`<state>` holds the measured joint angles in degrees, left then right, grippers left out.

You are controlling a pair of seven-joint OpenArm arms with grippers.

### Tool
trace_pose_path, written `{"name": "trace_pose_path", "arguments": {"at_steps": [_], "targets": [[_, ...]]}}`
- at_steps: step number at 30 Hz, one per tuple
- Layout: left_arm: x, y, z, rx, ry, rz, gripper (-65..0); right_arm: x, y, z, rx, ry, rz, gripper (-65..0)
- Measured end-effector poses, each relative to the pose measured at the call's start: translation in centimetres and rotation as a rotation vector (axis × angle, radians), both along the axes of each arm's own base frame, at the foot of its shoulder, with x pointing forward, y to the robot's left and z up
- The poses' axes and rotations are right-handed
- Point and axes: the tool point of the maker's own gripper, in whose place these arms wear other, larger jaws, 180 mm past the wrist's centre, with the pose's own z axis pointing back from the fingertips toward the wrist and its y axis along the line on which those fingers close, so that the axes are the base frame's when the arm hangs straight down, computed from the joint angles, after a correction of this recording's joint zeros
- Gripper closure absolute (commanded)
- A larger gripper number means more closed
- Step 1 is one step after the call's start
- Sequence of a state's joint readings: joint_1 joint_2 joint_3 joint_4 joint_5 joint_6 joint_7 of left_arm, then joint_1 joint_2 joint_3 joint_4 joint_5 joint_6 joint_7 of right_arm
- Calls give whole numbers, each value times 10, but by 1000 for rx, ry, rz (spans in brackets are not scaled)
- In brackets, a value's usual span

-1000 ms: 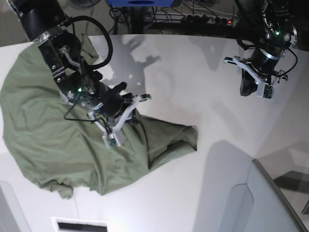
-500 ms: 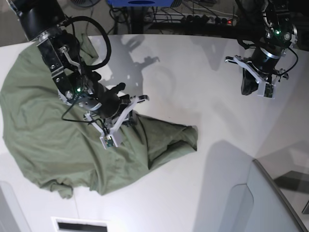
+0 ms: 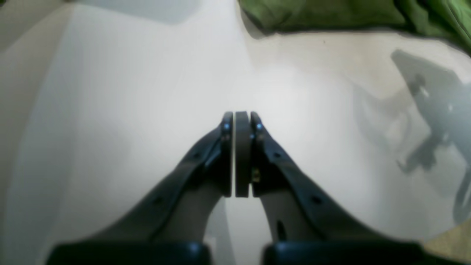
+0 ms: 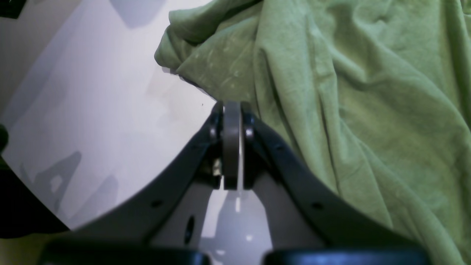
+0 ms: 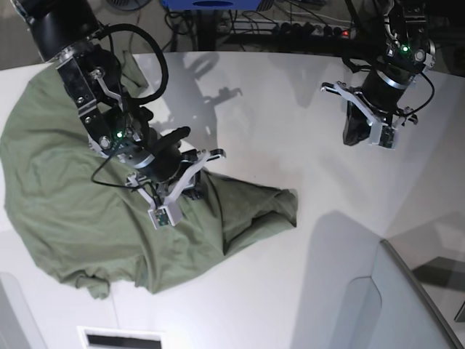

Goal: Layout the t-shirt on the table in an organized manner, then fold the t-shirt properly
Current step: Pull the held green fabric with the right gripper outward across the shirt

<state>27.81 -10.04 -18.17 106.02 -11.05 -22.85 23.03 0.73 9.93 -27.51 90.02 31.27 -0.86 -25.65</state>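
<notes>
The olive-green t-shirt (image 5: 80,196) lies crumpled on the left half of the white table (image 5: 290,145), with one bunched corner reaching toward the middle (image 5: 280,207). My right gripper (image 5: 190,190) hovers at the shirt's upper edge. In the right wrist view its jaws (image 4: 232,107) are shut with nothing between them, the t-shirt (image 4: 349,110) lying just to their right. My left gripper (image 5: 352,137) hangs over bare table at the far right, well away from the cloth. Its jaws (image 3: 242,115) are shut and empty, and the t-shirt (image 3: 323,14) shows only along the top of that view.
A grey shadow lies on the table at the lower right. Cables and a power strip (image 5: 312,29) lie beyond the table's far edge. A dark slot (image 5: 120,339) sits at the front left.
The left arm has shifted left across the table, toward the shirt. The right gripper has drifted slightly left over the cloth. Both stayed shut.
</notes>
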Motion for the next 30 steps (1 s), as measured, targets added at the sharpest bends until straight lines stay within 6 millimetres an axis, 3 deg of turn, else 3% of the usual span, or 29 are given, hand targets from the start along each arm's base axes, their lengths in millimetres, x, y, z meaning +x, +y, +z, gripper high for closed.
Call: {"name": "trace_pose_path", "arguments": {"at_steps": [8,15,20,25,28,30], "targets": [[6,-1,7,-8,-45,-1,0,0,0,0,0,0,-1,-8],[6,-1,7,-8,-45,-1,0,-5,5,-26,1,78,-19,-8],[6,-1,8,-6,-45,-2,0,-4,17,-20,34,74,-22,-8],[6,-2,7,-16,-46,7,0,8,43,0,97,41,-13,-8],[7,-4,8,-20,-50,7,0,11,42,1,91,35,-9,-8],[7,-3,8,-19,-50,7,0,12,34,-13,62,61,-15,-8]]}}
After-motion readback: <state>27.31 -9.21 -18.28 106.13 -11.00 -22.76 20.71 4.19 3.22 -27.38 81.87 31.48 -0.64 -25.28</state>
